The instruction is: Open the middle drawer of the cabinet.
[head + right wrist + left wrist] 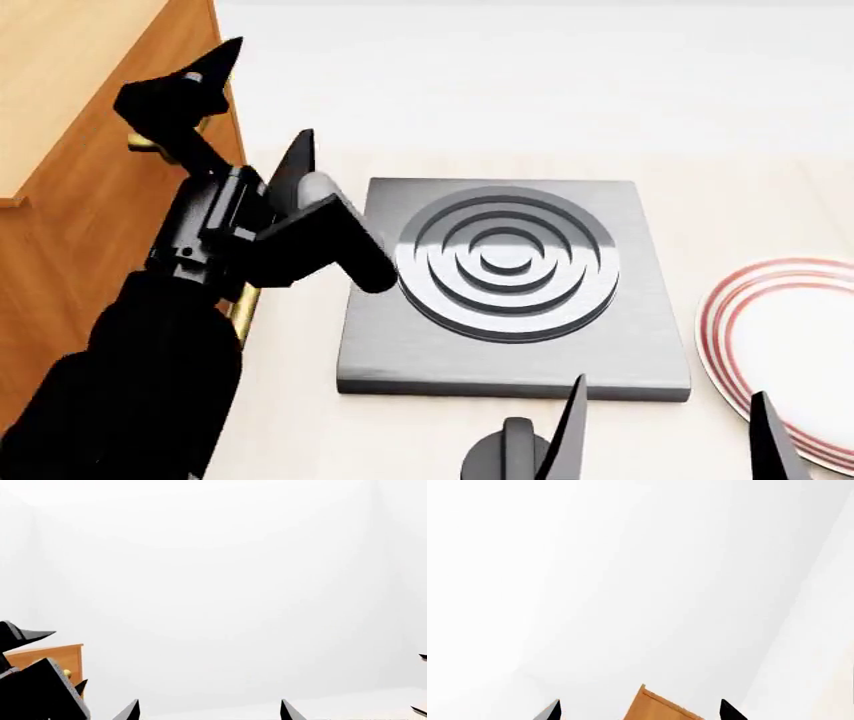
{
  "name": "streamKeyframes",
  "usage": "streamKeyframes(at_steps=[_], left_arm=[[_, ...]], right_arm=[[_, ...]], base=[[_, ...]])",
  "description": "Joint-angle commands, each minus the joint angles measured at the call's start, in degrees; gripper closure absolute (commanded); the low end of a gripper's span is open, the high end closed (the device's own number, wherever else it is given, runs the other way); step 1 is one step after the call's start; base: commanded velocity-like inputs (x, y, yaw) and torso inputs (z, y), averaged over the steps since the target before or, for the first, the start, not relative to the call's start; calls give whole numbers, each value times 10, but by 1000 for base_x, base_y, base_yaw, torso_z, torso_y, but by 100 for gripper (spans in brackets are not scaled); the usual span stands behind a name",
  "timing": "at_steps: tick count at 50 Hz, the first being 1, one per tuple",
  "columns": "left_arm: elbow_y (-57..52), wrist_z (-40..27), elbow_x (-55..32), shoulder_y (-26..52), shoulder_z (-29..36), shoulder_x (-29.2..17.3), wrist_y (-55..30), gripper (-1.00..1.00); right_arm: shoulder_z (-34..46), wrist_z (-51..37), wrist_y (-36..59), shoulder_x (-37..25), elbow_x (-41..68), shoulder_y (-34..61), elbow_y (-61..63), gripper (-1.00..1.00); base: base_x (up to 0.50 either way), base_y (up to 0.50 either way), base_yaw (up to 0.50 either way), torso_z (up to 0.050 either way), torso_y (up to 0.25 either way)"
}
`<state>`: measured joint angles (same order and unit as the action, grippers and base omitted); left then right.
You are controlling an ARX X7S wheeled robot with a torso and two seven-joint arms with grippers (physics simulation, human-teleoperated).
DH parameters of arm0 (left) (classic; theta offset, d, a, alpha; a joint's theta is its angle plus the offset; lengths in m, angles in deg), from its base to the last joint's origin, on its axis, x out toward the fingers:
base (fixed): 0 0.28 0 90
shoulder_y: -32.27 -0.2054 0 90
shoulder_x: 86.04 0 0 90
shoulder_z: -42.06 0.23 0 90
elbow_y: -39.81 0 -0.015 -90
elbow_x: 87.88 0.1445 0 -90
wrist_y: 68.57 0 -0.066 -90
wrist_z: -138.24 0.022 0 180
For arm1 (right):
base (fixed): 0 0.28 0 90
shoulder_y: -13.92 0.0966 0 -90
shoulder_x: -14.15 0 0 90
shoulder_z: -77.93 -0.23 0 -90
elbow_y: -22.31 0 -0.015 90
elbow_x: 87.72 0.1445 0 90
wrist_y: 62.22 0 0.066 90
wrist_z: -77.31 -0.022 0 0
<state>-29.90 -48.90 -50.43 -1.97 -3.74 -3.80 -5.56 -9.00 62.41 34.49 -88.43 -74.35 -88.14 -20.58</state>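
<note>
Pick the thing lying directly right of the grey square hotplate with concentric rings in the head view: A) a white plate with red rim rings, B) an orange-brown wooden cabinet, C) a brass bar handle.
A: the white plate with red rim rings sits at the right edge, past the grey square hotplate, while the orange-brown wooden cabinet stands on the opposite side.

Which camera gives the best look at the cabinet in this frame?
The head view: the cabinet fills its left edge, showing the wood front and bits of brass handle behind the left gripper. The left wrist view catches only a top corner; the right wrist view shows a small piece beside the arm.
</note>
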Motion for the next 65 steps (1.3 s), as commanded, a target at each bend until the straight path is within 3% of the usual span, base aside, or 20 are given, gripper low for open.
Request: streamKeyframes(at_steps=[1,7,12,27,65], left_arm=[[376,-96,32,171,136,77,70,-100],[419,-160,-209,220,382,77,36,-100],[442,-175,-281,225,458,78,31,-100],[481,-178,-284,205,475,78,53,-100],[358,-177,-304,191,465,78,46,-100]], right_arm=[[0,-4,0,-5,9,-1,2,-100],[2,-7,3,-7,10,-1,4,-100],[0,-10,3,-9,14,-1,5,-100],[-2,-15,1,-16,23,0,5,-100],[3,-28,-5,-29,28,-7,8,-100]], base=[[0,0,0,0,0],[0,0,0,0,0],[0,0,0,0,0],[0,0,0,0,0],[0,0,0,0,0]])
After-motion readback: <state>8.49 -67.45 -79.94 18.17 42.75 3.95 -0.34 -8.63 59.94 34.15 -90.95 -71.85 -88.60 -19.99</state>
